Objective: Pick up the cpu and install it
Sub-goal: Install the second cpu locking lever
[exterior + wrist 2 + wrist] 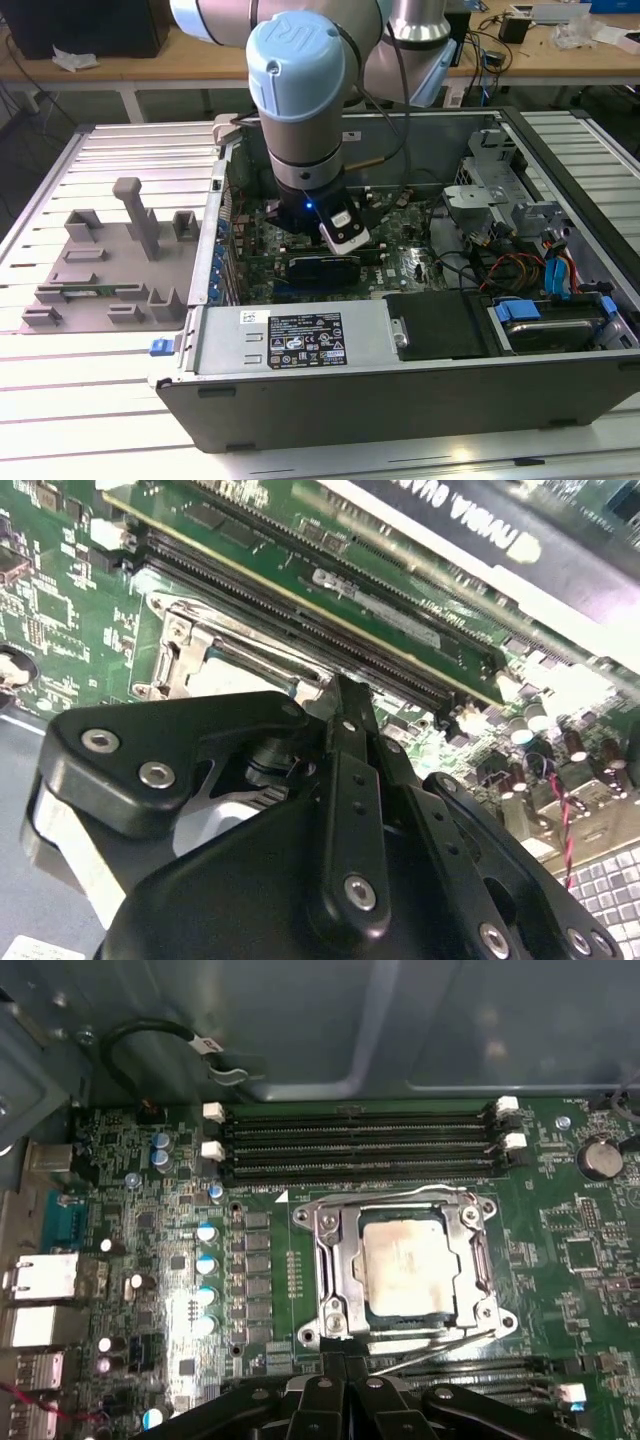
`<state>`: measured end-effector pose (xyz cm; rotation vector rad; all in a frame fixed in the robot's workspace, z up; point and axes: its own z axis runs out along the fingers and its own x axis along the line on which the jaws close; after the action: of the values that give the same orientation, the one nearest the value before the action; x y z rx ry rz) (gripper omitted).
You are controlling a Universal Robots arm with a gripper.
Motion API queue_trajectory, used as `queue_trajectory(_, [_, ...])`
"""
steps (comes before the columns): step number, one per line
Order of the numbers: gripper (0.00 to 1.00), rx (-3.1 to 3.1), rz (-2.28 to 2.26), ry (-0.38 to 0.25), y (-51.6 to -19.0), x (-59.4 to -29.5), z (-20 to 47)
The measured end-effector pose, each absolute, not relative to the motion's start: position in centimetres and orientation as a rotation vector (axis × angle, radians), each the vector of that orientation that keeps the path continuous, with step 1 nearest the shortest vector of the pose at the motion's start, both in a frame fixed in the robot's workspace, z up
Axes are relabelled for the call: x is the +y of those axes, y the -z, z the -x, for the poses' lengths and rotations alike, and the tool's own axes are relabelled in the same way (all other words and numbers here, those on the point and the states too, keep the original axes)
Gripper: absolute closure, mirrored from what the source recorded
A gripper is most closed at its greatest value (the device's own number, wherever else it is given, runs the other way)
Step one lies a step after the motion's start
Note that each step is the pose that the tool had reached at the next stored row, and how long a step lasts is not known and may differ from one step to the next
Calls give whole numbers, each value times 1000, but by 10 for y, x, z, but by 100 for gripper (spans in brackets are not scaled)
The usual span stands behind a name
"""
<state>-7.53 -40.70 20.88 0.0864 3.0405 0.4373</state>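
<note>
We're low inside the computer case [420, 345], and the cpu [404, 1267] sits flat in the socket [330, 1270] on the green motherboard [560, 1260]. Our gripper [345, 1362] has its fingers [345, 705] pressed together, pinching nothing, with the chip just beyond them at twelve o'clock in the first wrist view.
</note>
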Motion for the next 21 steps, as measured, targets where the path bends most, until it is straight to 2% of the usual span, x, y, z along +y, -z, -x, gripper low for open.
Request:
queue_trajectory(5, [89, 3034, -87, -476, -209, -409, 75])
queue_trajectory(8, [89, 3018, -88, -527, -202, -418, 76])
queue_trajectory(14, [89, 3007, -91, -530, -195, -403, 88])
queue_trajectory(21, [89, 3004, -91, -530, -193, -402, 91])
